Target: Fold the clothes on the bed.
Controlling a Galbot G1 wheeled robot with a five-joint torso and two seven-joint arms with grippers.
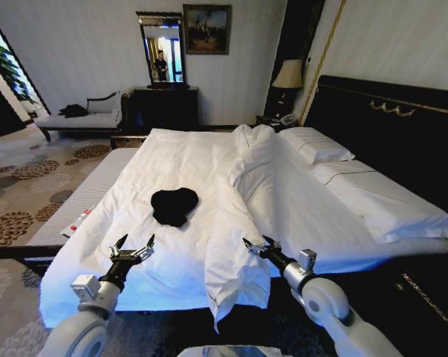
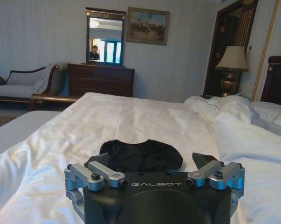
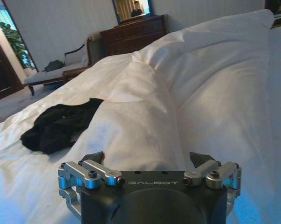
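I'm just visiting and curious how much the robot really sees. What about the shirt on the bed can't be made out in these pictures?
- Head view: the black shirt lies bunched on the white bed; sleeves, collar and any print are lost in the folds.
- Left wrist view: the left gripper, fingers open, covers the shirt's near edge.
- Right wrist view: a ridge of duvet hides part of the shirt, beyond the open right gripper.

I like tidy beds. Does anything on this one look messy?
Yes. The black T-shirt lies scrunched in a heap on the white duvet, not spread flat. Beside it the duvet is bunched into a long ridge. Both end effectors, left and right, hover open nearby.
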